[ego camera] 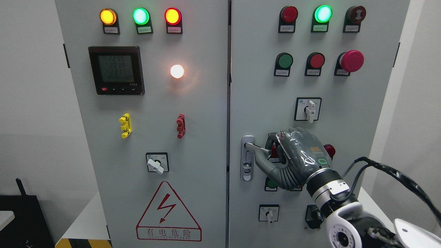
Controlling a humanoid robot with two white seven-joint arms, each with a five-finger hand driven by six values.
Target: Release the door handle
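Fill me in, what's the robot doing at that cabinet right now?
The right hand is at the door handle on the right door of the electrical cabinet, fingers curled around the swung-out lever, so it has not let go yet. Both doors look closed. Several indicator lamps along the top are lit. The left arm is out of view.

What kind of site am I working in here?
Likely an electrical or plant room: a grey control cabinet with indicator lamps, a digital meter and a high-voltage warning triangle.
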